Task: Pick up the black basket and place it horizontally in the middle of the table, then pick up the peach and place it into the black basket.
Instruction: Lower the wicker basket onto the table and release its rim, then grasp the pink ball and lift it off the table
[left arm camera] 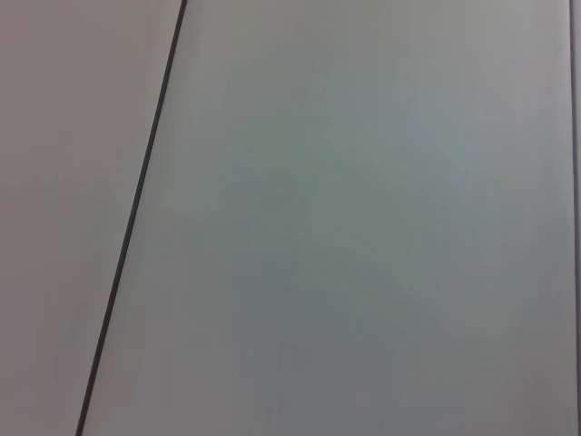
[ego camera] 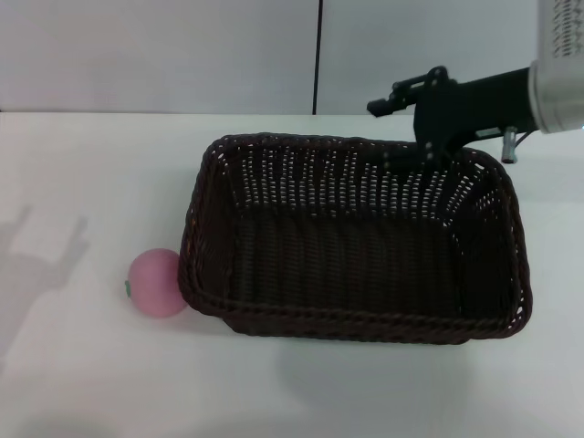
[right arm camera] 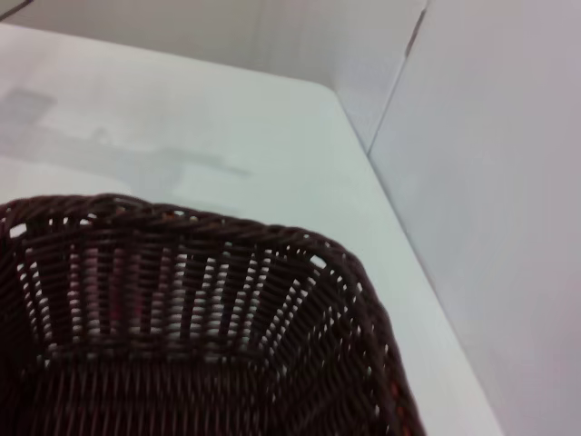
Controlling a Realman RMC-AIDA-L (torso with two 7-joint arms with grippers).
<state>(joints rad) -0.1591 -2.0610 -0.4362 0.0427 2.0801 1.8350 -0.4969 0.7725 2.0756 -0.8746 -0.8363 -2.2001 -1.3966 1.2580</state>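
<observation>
Right end effector (ego camera: 429,153) apparently at black basket (ego camera: 356,239) rim

1. The large dark woven wicker basket (ego camera: 356,242) sits on the plain white worktop (ego camera: 82,164), right of centre.
2. The small round pink peach (ego camera: 155,283) lies at the basket's 8 o'clock, touching it.
3. The right tool (ego camera: 429,151) is at the basket's 1 o'clock rim.

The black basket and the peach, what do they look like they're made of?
The black basket looks like woven wicker or rattan, possibly a plastic imitation: dark strands, open-weave sides, braided rim. The peach has smooth, matte, even pink skin with a small green stem mark, so it is likely plastic or foam rather than real fruit, though that is uncertain.
</observation>
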